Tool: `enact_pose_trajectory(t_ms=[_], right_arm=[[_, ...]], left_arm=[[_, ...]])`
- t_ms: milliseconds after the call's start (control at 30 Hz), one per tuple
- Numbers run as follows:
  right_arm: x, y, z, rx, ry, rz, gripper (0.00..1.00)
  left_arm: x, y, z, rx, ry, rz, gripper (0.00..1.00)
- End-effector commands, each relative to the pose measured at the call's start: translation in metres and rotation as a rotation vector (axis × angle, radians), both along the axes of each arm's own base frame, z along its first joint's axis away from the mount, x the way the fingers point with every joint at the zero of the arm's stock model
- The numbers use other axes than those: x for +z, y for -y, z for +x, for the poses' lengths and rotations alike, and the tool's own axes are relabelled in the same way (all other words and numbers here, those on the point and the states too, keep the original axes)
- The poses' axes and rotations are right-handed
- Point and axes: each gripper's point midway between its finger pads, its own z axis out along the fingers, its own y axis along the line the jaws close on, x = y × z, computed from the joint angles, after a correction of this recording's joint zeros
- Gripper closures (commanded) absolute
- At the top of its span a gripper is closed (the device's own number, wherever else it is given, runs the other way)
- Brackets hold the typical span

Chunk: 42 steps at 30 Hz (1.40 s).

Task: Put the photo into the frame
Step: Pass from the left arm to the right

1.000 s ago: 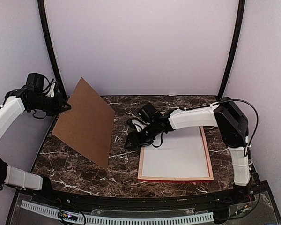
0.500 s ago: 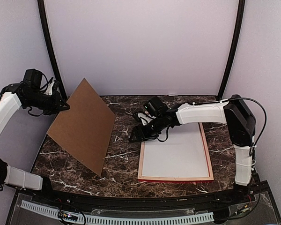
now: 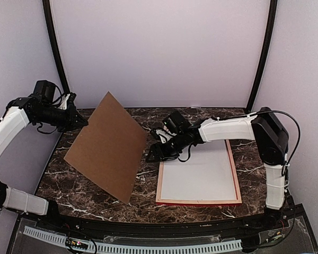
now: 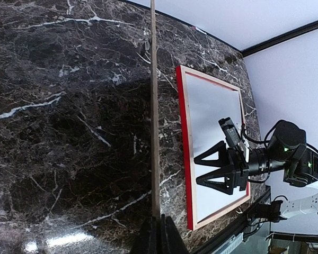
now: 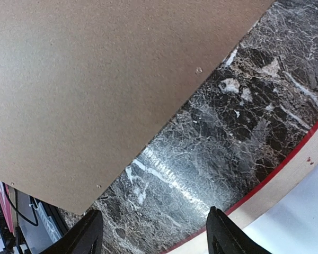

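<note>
The frame (image 3: pixel 199 201) lies flat on the right half of the marble table, red rim outward, with a white sheet (image 3: pixel 201 174) filling it. The photo's dark landscape shows nowhere. My left gripper (image 3: pixel 85 123) is shut on the upper left edge of a plain brown backing board (image 3: pixel 108 148), which hangs tilted above the table's left half. The left wrist view has that board edge-on (image 4: pixel 154 106), pinched between the jaws (image 4: pixel 158 233). My right gripper (image 3: pixel 148 157) hovers open just off the middle of the frame's left edge. In its own view (image 5: pixel 153 212) nothing lies between the fingers.
Dark marble table (image 3: pixel 85 190) with walls close on three sides and black corner posts (image 3: pixel 55 53). The raised board (image 5: pixel 95 79) hangs close in front of the right gripper. The frame's edge (image 5: pixel 275 182) runs under the right finger.
The left arm has swung the brown board rightward, towards the table's middle and the right gripper. The right gripper has shifted a little towards the frame and stays open.
</note>
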Motion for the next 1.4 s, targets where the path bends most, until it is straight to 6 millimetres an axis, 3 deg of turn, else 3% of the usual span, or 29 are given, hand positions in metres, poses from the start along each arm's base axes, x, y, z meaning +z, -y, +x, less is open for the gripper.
enact_pose_trajectory(t_ms=[0,267,467,767,933,1200,1367], right_arm=[[-0.005,-0.021,0.0,0.008,-0.018,0.048,0.32],[-0.025,-0.032,0.005,-0.007,-0.05,0.044,0.33],[-0.023,-0.033,0.003,0.003,-0.058,0.065,0.33],[-0.007,-0.021,0.006,0.001,-0.08,0.139,0.33],[0.018,0.0,0.016,-0.033,-0.045,0.163,0.33],[0.086,0.059,0.046,-0.172,0.068,0.199,0.3],[0.123,0.077,0.054,-0.209,0.121,0.217,0.27]], left_arm=[[0.007,0.022,0.0,-0.049,0.038,-0.059,0.93],[0.011,0.054,0.0,-0.12,0.041,-0.14,0.89],[0.013,0.081,-0.005,-0.184,0.039,-0.191,0.86],[0.038,0.128,-0.018,-0.3,0.089,-0.284,0.73],[0.045,0.15,-0.025,-0.349,0.104,-0.289,0.66],[0.053,0.189,-0.034,-0.44,0.13,-0.298,0.54],[0.064,0.215,-0.038,-0.496,0.149,-0.316,0.51]])
